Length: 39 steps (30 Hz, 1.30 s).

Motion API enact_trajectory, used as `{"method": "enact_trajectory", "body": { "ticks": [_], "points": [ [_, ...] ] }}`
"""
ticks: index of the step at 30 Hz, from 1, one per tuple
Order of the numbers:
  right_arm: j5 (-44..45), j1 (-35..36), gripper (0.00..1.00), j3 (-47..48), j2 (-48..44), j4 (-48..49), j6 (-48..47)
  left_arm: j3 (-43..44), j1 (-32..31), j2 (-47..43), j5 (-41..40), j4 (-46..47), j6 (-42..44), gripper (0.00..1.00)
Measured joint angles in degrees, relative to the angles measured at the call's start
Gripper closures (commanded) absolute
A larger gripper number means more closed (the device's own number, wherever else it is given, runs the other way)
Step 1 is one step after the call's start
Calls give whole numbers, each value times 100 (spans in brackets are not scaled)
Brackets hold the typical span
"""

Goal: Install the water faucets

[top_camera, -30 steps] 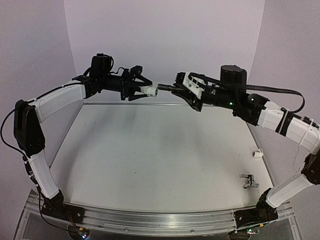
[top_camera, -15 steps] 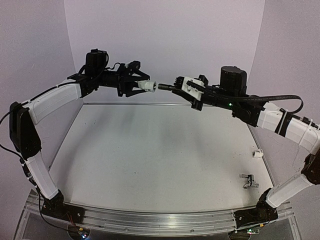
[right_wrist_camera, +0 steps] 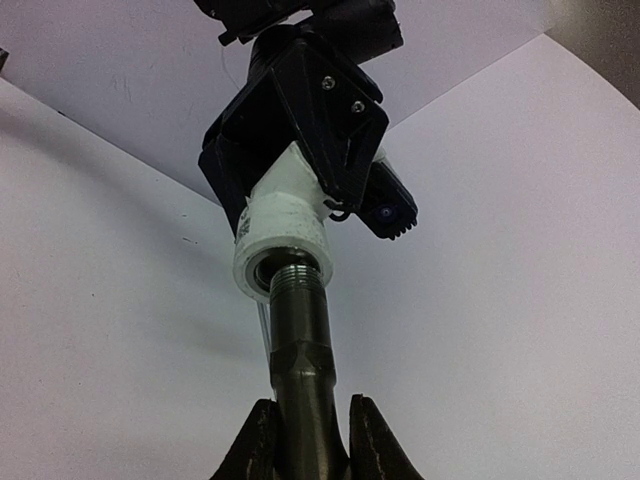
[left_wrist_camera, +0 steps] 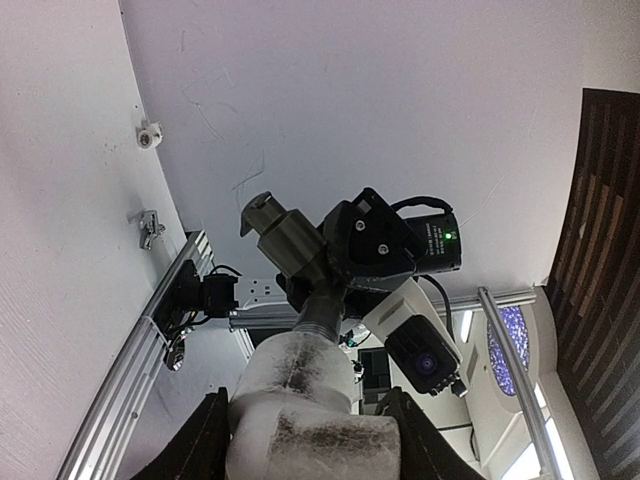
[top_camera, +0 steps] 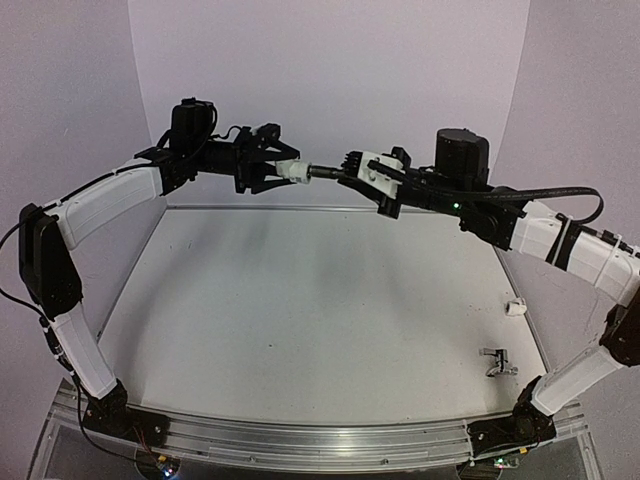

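Threads of the dark faucet [right_wrist_camera: 303, 340] sit right at the mouth of the white fitting [right_wrist_camera: 285, 235], with a few turns showing outside the rim. We see the faucet's long axis run straight out from the right gripper [right_wrist_camera: 305, 445], whose two fingers are closed snugly on the dark body, with no gap to either side. The threaded end points directly away from those jaws and toward the left gripper [top_camera: 283, 170]. In the top view that axis lies roughly level, high above the table [top_camera: 300, 300], bridging the space between the two sets of jaws.

The left gripper's jaws are partly closed and clamped on the white fitting, which fills the space between them. Its open end faces the right gripper, in line with the faucet.

We make out a faint grey marking on the side of the fitting in the right wrist view, but it is too small to read.

The silver faucet [top_camera: 493, 362] lies on the table far below both sets of jaws, well apart from them and near the base of the right arm. We cannot tell which way its spout points. A small white fitting [top_camera: 516, 308] rests near it at the table's right edge, not touching it.
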Motion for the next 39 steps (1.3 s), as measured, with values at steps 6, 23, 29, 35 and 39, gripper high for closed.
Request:
{"method": "enact_trajectory", "body": {
  "ticks": [6,23,29,35,39],
  "points": [
    [-6,34,100,29,93,-2,10,0,12,0,-46,0,-8,100],
    [-47,67,100,50,199,196,307,0,41,0,-43,2,-1,100],
    [-116,60,100,58,235,249,455,0,61,0,-14,2,10,100],
    [-212,47,100,80,269,266,699,0,67,-15,7,2,123,100],
    [-310,32,100,116,295,291,877,-38,67,-70,-1,6,270,100]
  ]
}}
